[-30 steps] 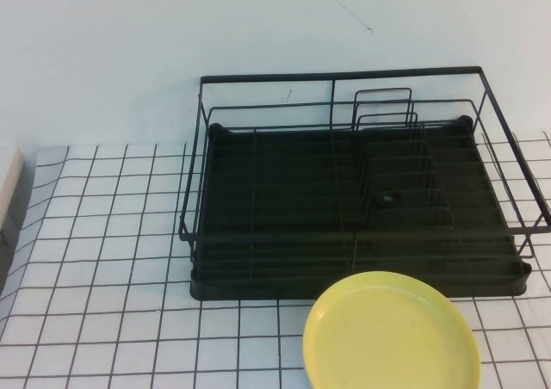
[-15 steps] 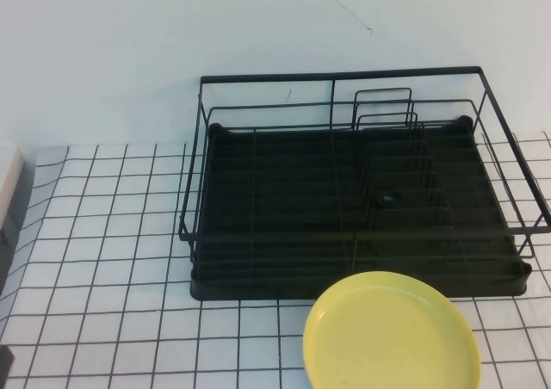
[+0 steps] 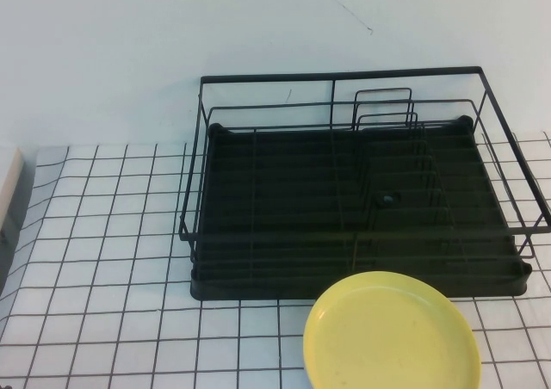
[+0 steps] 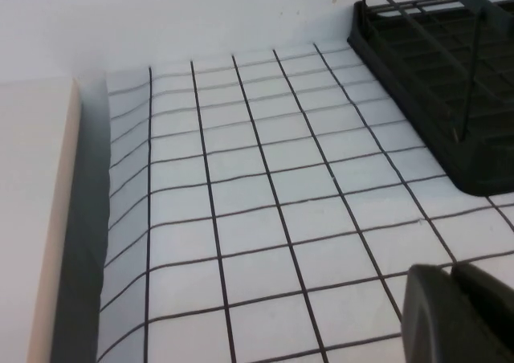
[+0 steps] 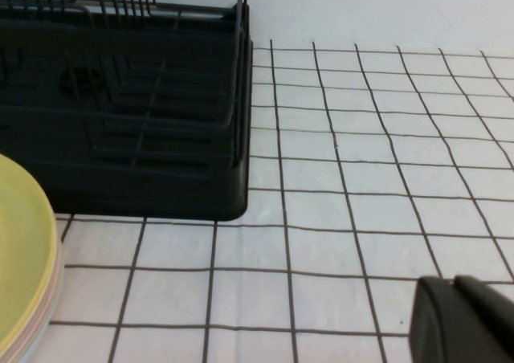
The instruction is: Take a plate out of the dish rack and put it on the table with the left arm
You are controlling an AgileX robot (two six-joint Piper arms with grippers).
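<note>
- The bench (image 3: 103, 260), white with a black grid, filled the high view, and neither arm showed in that view
- The dish rack (image 3: 344, 225) sat at the far middle of the bench; from above I could make out no plate among its upright wire dividers, only the black tray base
- The plate (image 3: 392, 333), plain yellow, lay flat on the bench just in front of the rack's near right edge, its far rim close to the tray base; I could not tell whether they touched
- In the right wrist view a paler rim peeked from under the yellow one, so I judged there might be a second plate beneath it, though I could not be sure
- The left tool (image 4: 462, 315) hung low over bare bench well to the left of the rack, jaws closed on nothing
- The right tool (image 5: 466, 319) hovered over bare bench to the right of the rack, jaws closed on nothing
- The plate was still outside the rack, and the left arm was moving down, clear of the plate
</note>
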